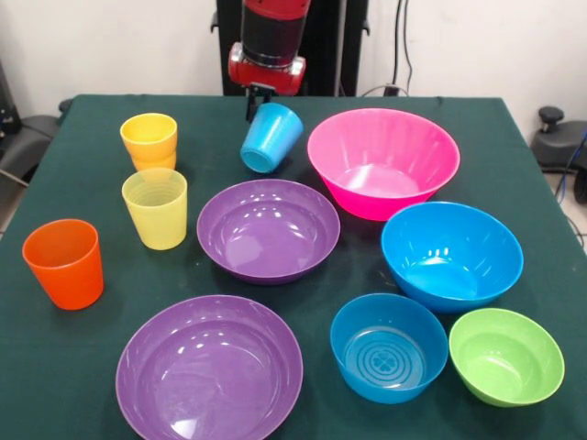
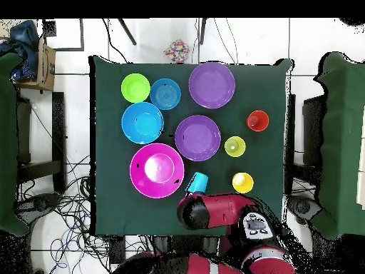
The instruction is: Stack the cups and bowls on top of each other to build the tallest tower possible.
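My gripper [image 1: 260, 99] is shut on the rim of the light blue cup [image 1: 271, 137], which hangs tilted just above the table between the amber-yellow cups and the big pink bowl [image 1: 382, 160]. In the overhead view the cup [image 2: 197, 183] pokes out from under the arm [image 2: 214, 212]. The amber-yellow cups [image 1: 149, 140] stand nested as one. The pale yellow ribbed cup [image 1: 155, 207] and the orange cup [image 1: 64, 263] stand upright at the left. Two purple bowls [image 1: 268, 229] [image 1: 209, 368], the big blue bowl [image 1: 451, 254], the small blue bowl [image 1: 389, 346] and the green bowl [image 1: 505, 356] sit open side up.
The green tablecloth [image 1: 92, 357] covers the whole table. Other tables draped in green [image 2: 342, 143] stand at both sides in the overhead view, with cables on the floor [image 2: 64, 193].
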